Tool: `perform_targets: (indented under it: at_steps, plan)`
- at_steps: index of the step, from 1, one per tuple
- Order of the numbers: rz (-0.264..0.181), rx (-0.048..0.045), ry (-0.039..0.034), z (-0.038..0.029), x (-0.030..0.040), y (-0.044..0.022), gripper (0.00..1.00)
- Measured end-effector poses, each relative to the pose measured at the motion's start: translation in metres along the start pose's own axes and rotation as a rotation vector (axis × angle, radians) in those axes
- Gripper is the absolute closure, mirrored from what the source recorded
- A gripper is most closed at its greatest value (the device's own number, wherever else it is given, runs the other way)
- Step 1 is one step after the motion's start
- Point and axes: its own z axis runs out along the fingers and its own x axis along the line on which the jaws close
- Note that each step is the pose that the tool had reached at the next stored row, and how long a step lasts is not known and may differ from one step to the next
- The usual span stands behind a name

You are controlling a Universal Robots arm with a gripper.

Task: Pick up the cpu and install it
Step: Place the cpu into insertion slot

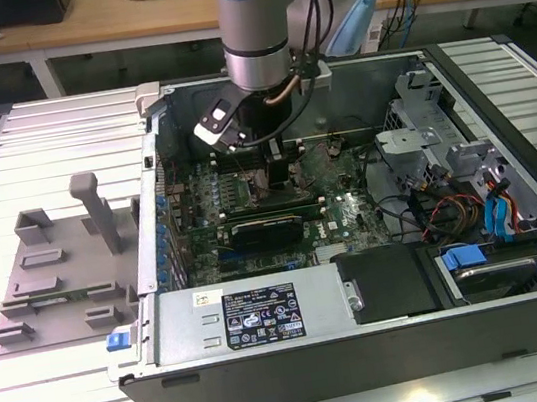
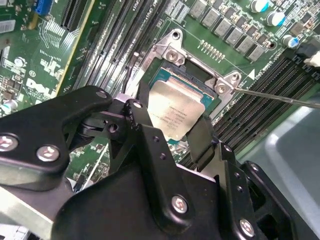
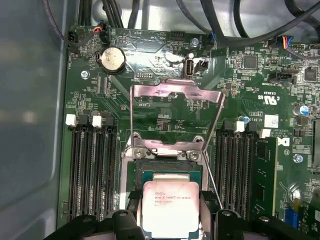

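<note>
My jaws grip the cpu (image 3: 171, 207) by two edges, just above the socket (image 3: 150, 167) beneath them; I must keep it level and square.

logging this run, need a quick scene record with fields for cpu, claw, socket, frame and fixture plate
cpu: metal top up, over the socket; seated or not cannot be told
claw: shut on the cpu, a finger at each side
socket: open, part of its bed showing past the cpu
retention frame: swung up
fixture plate: grey, outside the case, on the exterior view's left
</note>
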Motion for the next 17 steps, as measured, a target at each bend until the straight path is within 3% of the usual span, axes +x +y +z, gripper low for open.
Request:
perform_targets:
  at_steps: [17]
  plan:
    - [0.007,0.0009,-0.0013,0.0082,0.0004,0.0007,0.45]
